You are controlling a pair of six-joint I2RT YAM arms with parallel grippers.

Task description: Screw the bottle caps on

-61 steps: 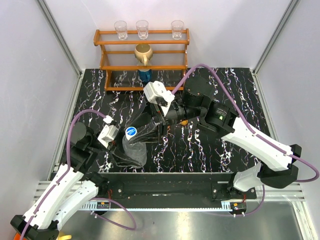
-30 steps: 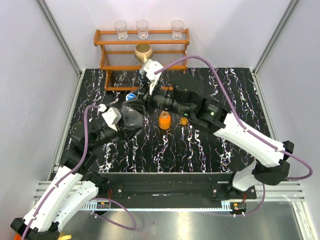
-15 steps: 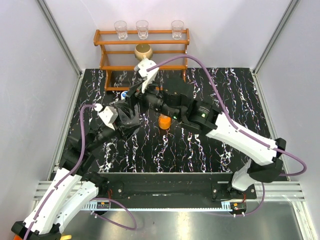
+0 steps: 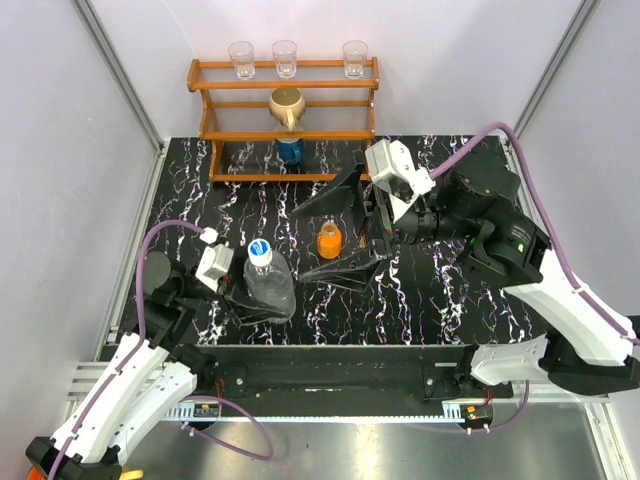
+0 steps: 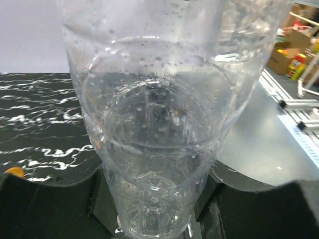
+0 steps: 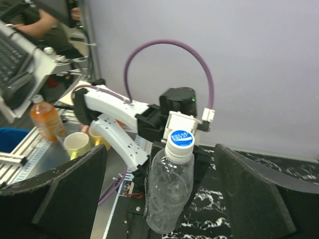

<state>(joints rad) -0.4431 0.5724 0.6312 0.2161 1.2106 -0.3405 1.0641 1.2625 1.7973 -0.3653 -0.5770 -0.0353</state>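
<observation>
The clear bottle (image 4: 270, 292) stands upright near the front left, with my left gripper (image 4: 262, 302) shut round its lower body. Its wet wall (image 5: 154, 124) fills the left wrist view between the dark fingers (image 5: 239, 204). The white cap with a blue top (image 4: 260, 249) sits on its neck and also faces the right wrist camera as the cap (image 6: 180, 139). My right gripper (image 4: 299, 245) stands open to the bottle's right, apart from it. The small orange bottle (image 4: 329, 240) stands uncapped below and between its fingers. The orange cap is hidden.
A wooden rack (image 4: 240, 105) at the back holds three clear glasses (image 4: 285, 57), a gold jug (image 4: 286, 104) and a dark blue container (image 4: 291, 150). Grey walls close in the black marbled table (image 4: 440, 300) on the left, right and back.
The right gripper opened, let go of the white cap and drew back to the right. The left arm brought the capped bottle from the back left toward the front and set it upright.
</observation>
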